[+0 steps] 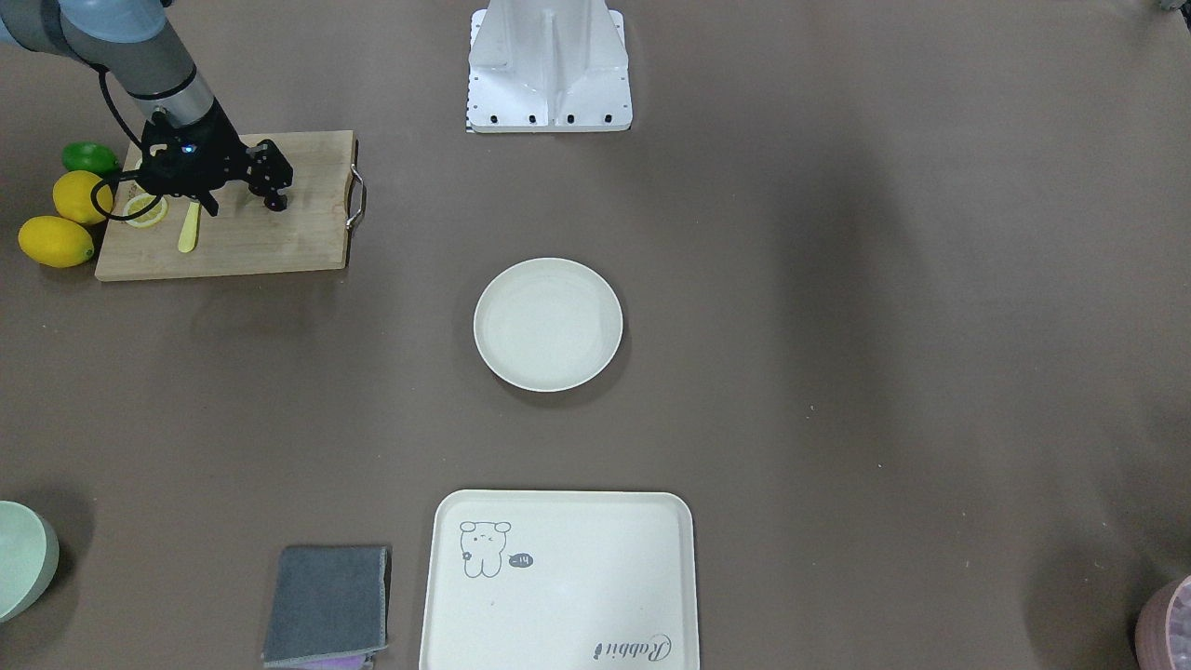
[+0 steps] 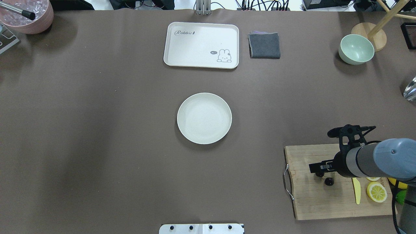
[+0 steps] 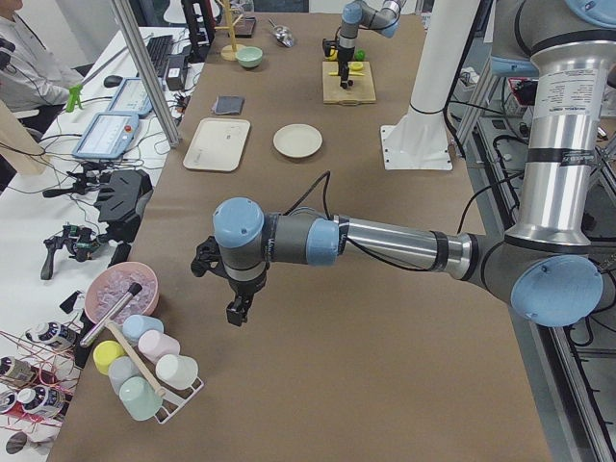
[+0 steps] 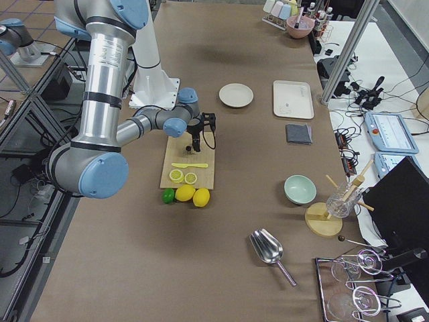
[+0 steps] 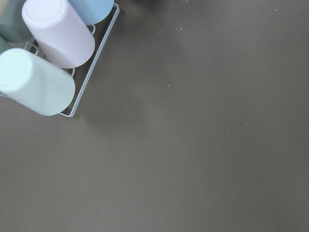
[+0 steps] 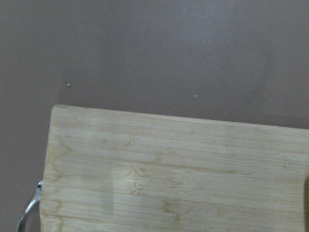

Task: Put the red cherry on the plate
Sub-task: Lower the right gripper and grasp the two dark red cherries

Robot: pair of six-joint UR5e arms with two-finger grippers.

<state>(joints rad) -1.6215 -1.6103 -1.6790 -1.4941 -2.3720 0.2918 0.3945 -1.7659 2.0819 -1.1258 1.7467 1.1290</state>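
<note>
The red cherry (image 2: 329, 181), two tiny dark balls, lies on the wooden cutting board (image 2: 325, 201) at the robot's right. My right gripper (image 2: 325, 172) hangs just over it, pointing down, open, with one finger on each side of the fruit. Seen from the front, the right gripper (image 1: 244, 203) hides part of the cherry. The round cream plate (image 2: 204, 118) sits bare in the table's middle, well left of the board. My left gripper (image 3: 236, 313) hovers over bare table near a cup rack; I cannot tell whether it is open or shut.
On the board lie a yellow knife (image 2: 356, 191) and lemon slices (image 2: 377, 191); whole lemons (image 1: 56, 240) and a lime (image 1: 88, 156) sit beside it. A rabbit tray (image 2: 201, 45), grey cloth (image 2: 264, 45) and mint bowl (image 2: 356, 49) line the far edge.
</note>
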